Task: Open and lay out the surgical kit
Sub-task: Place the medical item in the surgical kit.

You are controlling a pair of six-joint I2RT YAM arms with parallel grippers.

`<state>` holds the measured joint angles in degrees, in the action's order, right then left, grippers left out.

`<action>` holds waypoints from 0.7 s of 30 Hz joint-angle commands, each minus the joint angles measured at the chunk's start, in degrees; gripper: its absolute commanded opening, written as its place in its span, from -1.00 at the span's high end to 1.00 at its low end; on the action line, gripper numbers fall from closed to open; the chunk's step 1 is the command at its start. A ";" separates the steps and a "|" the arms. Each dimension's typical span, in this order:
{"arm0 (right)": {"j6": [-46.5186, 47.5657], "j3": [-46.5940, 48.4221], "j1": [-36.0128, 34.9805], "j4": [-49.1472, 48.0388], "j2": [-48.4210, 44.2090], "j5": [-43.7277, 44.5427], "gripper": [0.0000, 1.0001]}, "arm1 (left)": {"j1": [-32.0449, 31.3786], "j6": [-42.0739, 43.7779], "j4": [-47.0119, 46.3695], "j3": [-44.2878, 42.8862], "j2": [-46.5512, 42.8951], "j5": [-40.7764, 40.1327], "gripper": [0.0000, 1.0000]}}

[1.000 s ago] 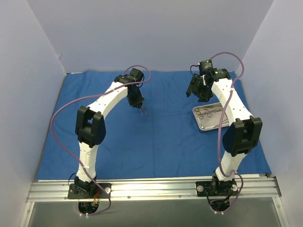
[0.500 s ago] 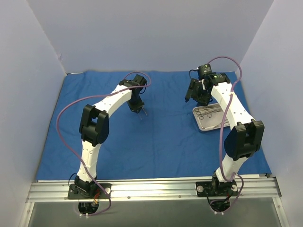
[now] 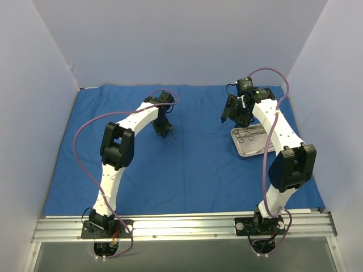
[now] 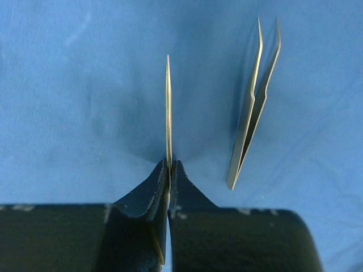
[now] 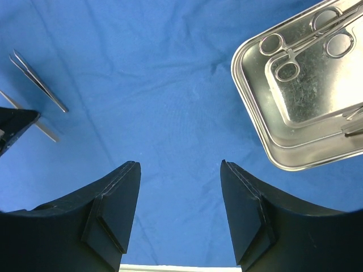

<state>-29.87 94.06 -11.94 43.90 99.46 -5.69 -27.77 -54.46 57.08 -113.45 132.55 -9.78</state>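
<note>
The royal-blue cloth wrap (image 3: 187,167) lies spread flat over the table. My left gripper (image 4: 169,164) is shut on a thin silver instrument (image 4: 168,107), seen edge-on and pointing away just above the cloth. A pair of silver tweezers (image 4: 252,107) lies on the cloth to its right. In the top view the left gripper (image 3: 165,131) is mid-table. My right gripper (image 5: 180,164) hangs open and holds nothing, over bare cloth left of the steel tray (image 5: 255,113). Scissor-handled instruments (image 5: 289,54) lie in the tray. From above, the right gripper (image 3: 232,116) is by the far left corner of the tray (image 3: 249,149).
Grey walls enclose the table at the back and on both sides. A metal rail (image 3: 181,225) carrying both arm bases runs along the near edge. Purple cables (image 3: 76,153) loop off each arm.
The left arm's elbow has risen and swung right, and its gripper has come down with the instrument. The right gripper has shifted slightly toward the near edge, then stayed still.
</note>
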 commanded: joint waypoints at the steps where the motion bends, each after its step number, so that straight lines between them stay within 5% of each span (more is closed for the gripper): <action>1: 0.86 -0.11 0.34 0.75 -1.64 -0.11 -0.17 | 0.87 -0.12 -1.00 -3.62 1.30 1.34 0.95; 21: 1.21 1.74 0.34 0.40 1.61 -1.60 -0.16 | 2.54 2.08 0.23 -7.14 4.91 1.87 0.95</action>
<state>-29.58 94.06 -11.94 43.53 100.82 -6.92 -26.04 -52.90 57.17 -118.50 136.79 -8.34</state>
